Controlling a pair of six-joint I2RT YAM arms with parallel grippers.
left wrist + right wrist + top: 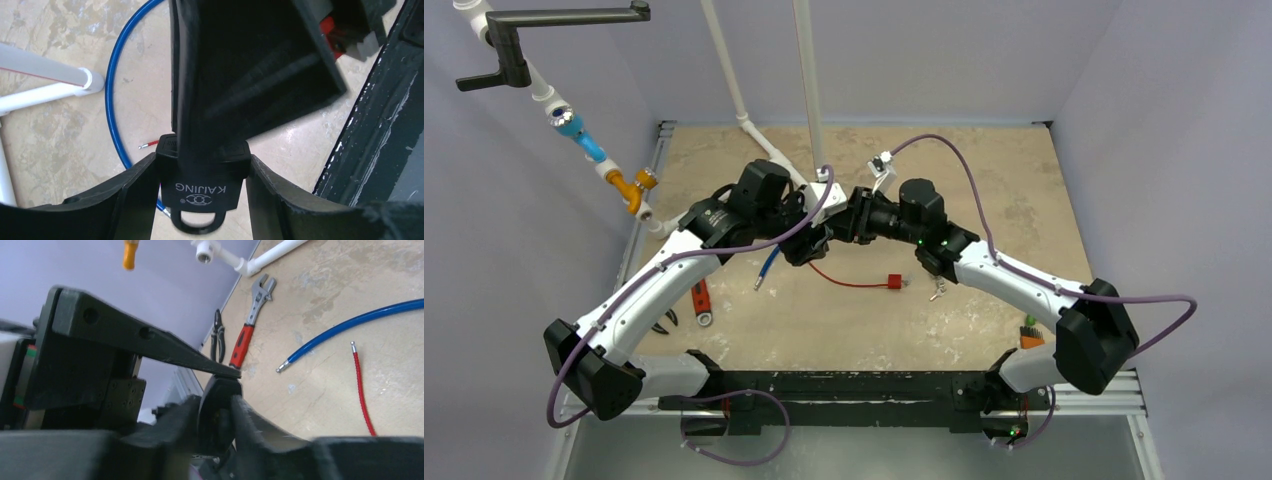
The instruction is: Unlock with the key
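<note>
**Clerk:** Item one, any writing?
**Checker:** "KAIJING" is read in pale capitals on the black padlock [200,192]. It is seen upside down from the left wrist, with a small ringed emblem next to it.

**Clerk:** By what is it held?
**Checker:** The padlock is clamped in the left gripper [200,162]. The jaws are set roughly half apart, one pressed to each side of the body. The padlock's loop is seen protruding past them, toward the camera.

**Clerk:** And the other gripper?
**Checker:** The right gripper [215,400] is positioned hard against the padlock from the opposite side. A dark rounded piece [215,415] is closely flanked by its jaws, which are only slightly parted. Whether that piece is pinched or merely touched cannot be told, nor whether it is the key.

**Clerk:** Location of item one?
**Checker:** The padlock is held above the middle of the table [984,180].

**Clerk:** Remainder?
**Checker:** A blue cable [107,100] and a red cable [362,390] are recorded on the table below the padlock. A red-handled wrench [250,320] and pliers [217,340] are recorded to the padlock's left. A white pipe [45,75] is recorded beyond it.
</note>
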